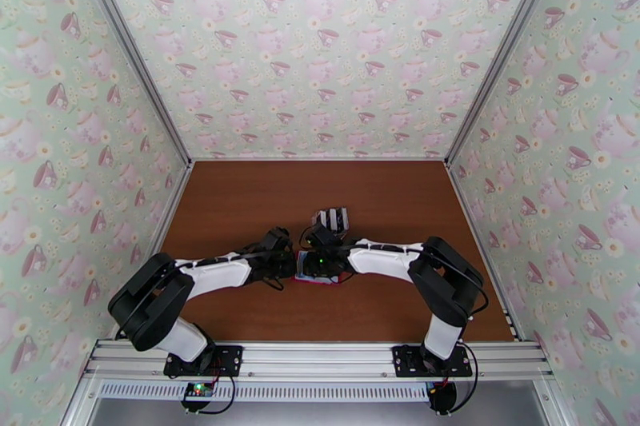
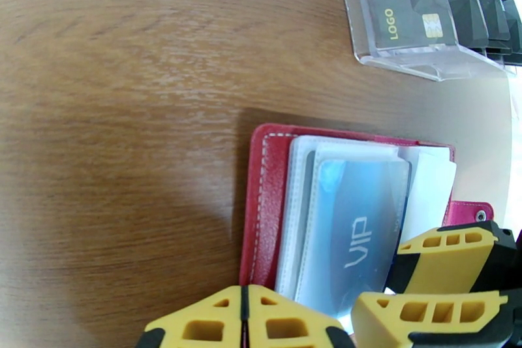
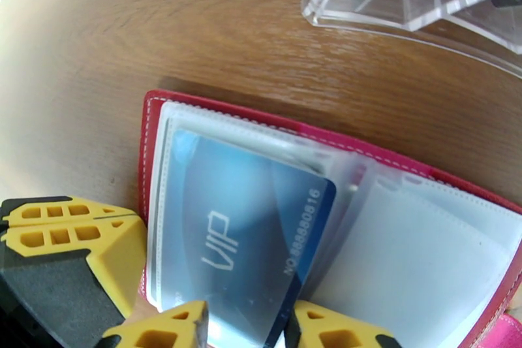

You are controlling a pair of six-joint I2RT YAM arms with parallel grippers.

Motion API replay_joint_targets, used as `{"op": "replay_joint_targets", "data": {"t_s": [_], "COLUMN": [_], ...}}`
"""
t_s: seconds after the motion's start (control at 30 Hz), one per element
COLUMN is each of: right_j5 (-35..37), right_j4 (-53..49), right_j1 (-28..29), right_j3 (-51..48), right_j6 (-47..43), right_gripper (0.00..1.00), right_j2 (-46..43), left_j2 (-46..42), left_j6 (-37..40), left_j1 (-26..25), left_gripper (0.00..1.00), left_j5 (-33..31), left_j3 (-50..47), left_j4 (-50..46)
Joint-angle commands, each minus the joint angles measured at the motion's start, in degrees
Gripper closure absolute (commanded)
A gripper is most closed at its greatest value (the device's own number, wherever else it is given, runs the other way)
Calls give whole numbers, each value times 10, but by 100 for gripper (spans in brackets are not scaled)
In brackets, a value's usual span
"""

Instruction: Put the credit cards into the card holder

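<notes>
Gently: brace card holder (image 3: pixel 153 147) with clenched, empty left gripper (image 2: pixel 245 324); with right gripper (image 3: pixel 246 324) parted astride blue card (image 3: pixel 248 232), nudge squarely deeper into clear sleeve (image 3: pixel 164 199).

From above, the left arm (image 1: pixel 208 276) leans from its base toward 11 o'clock, bends at the elbow and stretches its forearm low toward 2 o'clock. The right arm (image 1: pixel 384 258) leans toward 1 o'clock, bends and reaches back toward 9 o'clock, so the two wrists nearly meet midway between the bases. The left gripper (image 2: pixel 245 294) has its yellow fingers pressed flat together, and the right gripper (image 3: pixel 246 318), just beside it at 3 o'clock, holds its fingers parted with a clear gap.
</notes>
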Motion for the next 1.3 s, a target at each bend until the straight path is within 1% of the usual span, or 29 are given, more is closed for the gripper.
{"op": "replay_joint_targets", "data": {"t_s": [0.0, 0.23, 0.77, 0.9, 1.07, 1.27], "right_j5": [16, 22, 33, 22, 15, 24], "right_j4": [-30, -42, -58, -47, -47, -78], "right_j1": [6, 3, -25, -33, -43, -79], "right_j3": [8, -1, -46, -62, -74, -96], "right_j6": [-14, -19, -34, -43, -52, -61], "right_gripper": [60, 58, 57, 56, 52, 49], "right_j2": [-12, -18, -59, -97, -157, -219], "left_j2": [0, -3, -5, -7, -5, -2], "left_j6": [14, 13, 14, 16, 15, 15], "left_j1": [5, 5, 8, 8, 8, 8], "left_gripper": [90, 90, 90, 89, 89, 89], "left_j5": [4, 4, 5, 5, 8, 7], "left_j3": [-13, -16, -18, -15, -12, -10], "left_j4": [-57, -58, -61, -64, -63, -64]}}
